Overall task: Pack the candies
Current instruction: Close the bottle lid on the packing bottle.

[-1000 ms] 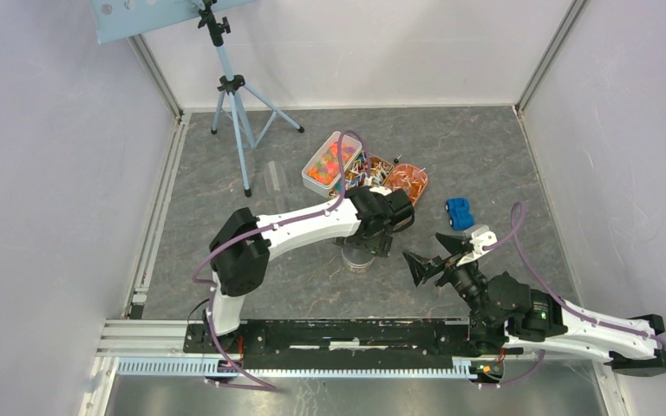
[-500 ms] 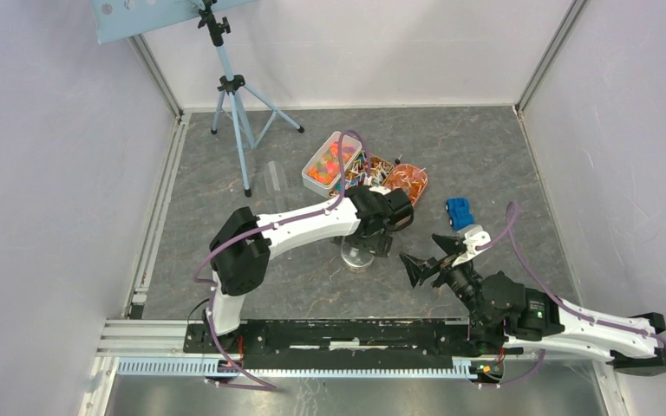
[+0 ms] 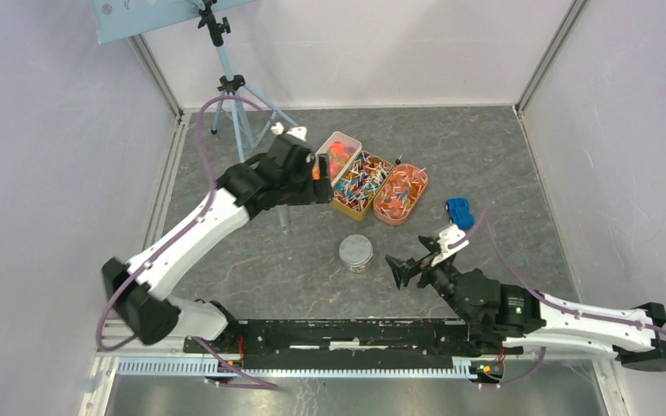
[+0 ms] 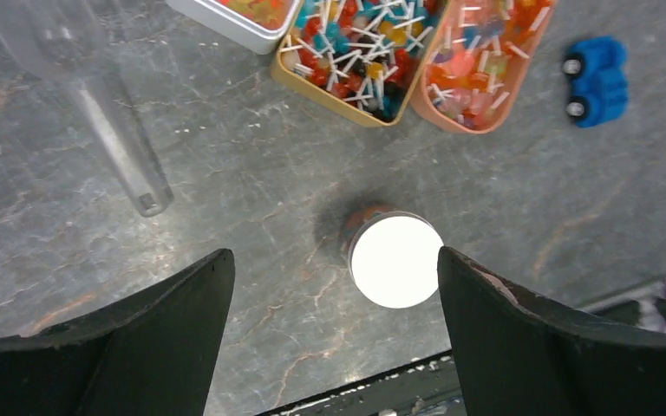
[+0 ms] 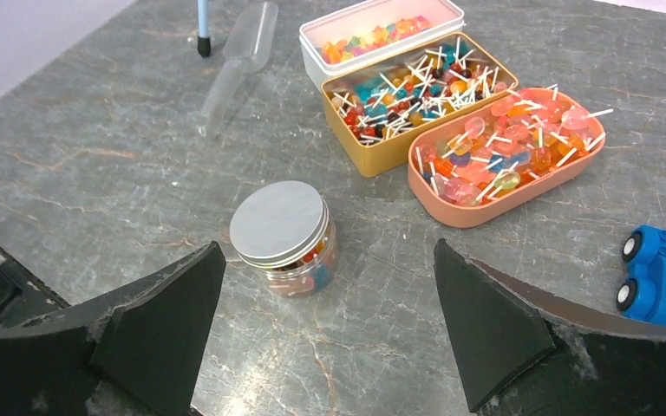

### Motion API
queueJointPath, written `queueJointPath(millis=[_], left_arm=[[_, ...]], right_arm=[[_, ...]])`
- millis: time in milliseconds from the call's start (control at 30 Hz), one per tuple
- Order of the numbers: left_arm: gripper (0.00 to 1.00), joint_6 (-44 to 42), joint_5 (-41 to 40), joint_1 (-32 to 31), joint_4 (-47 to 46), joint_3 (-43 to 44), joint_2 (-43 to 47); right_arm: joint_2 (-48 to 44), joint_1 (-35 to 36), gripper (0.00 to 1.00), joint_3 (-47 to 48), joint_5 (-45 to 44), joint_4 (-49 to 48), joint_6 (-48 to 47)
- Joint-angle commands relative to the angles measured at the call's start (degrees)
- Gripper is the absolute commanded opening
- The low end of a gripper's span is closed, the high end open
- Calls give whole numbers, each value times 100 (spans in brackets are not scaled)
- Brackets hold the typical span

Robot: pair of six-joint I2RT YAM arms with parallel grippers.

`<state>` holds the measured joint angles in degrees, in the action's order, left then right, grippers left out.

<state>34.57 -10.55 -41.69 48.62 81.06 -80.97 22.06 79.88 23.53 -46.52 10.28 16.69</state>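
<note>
The candies lie in three open tins at the back: unwrapped orange and red ones in a white tin (image 3: 343,146) (image 5: 381,33), stick-wrapped ones in a gold tin (image 3: 360,182) (image 4: 355,54) (image 5: 416,97) and in a pink oval tin (image 3: 401,191) (image 4: 482,62) (image 5: 507,149). A small clear jar (image 3: 355,252) (image 5: 283,236) (image 4: 396,261) with a silver lid on holds some candies. My left gripper (image 3: 312,178) (image 4: 334,286) hangs open and empty, high up near the white tin. My right gripper (image 3: 408,260) (image 5: 328,269) is open and empty, high up too, just right of the jar.
A blue toy car (image 3: 460,211) (image 4: 596,80) (image 5: 661,277) stands right of the pink tin. A clear plastic scoop (image 4: 114,121) (image 5: 239,54) lies left of the tins. A tripod (image 3: 234,95) stands at the back left. Walls close in the table.
My left arm has lifted off the jar and swung back and to the left, uncovering the lidded jar. My right gripper has crept a little left toward the jar.
</note>
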Motion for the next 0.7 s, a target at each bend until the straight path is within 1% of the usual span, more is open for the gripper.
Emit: queueJointPath(millis=[0, 67, 133, 200, 267, 367, 433, 533, 600, 667], left_arm=[[91, -326, 1283, 395, -1019, -1005, 675], [86, -15, 2126, 720, -1440, -1562, 951], [79, 348, 3100, 968, -2153, -2248, 1150], [74, 631, 3372, 1005, -2702, -2748, 1273], [72, 733, 3523, 1005, -2972, -3093, 1241], [69, 718, 3653, 983, -3081, -3351, 998], [67, 702, 3750, 973, -3268, -3495, 880], [65, 671, 3613, 920, -3430, -3625, 784], [60, 709, 3576, 839, -3612, -3685, 670], [56, 737, 3521, 760, -3763, -3718, 530]], right_arm=[[740, 24, 98, 266, 62, -457, 0], [1151, 21, 98, 494, 71, -450, 19], [1516, 11, 98, 652, 84, -536, -19], [1878, -122, 98, 774, 159, -585, -66], [2201, -504, 98, 828, 531, -624, -57], [2390, -1249, 96, 692, 1606, -955, 111], [2422, -1777, 90, 482, 2300, -1356, 243], [2598, -2261, 81, 304, 3058, -1682, 352], [2789, -2430, 72, 293, 3300, -1772, 340], [2978, -2556, 61, 256, 3423, -1854, 348]])
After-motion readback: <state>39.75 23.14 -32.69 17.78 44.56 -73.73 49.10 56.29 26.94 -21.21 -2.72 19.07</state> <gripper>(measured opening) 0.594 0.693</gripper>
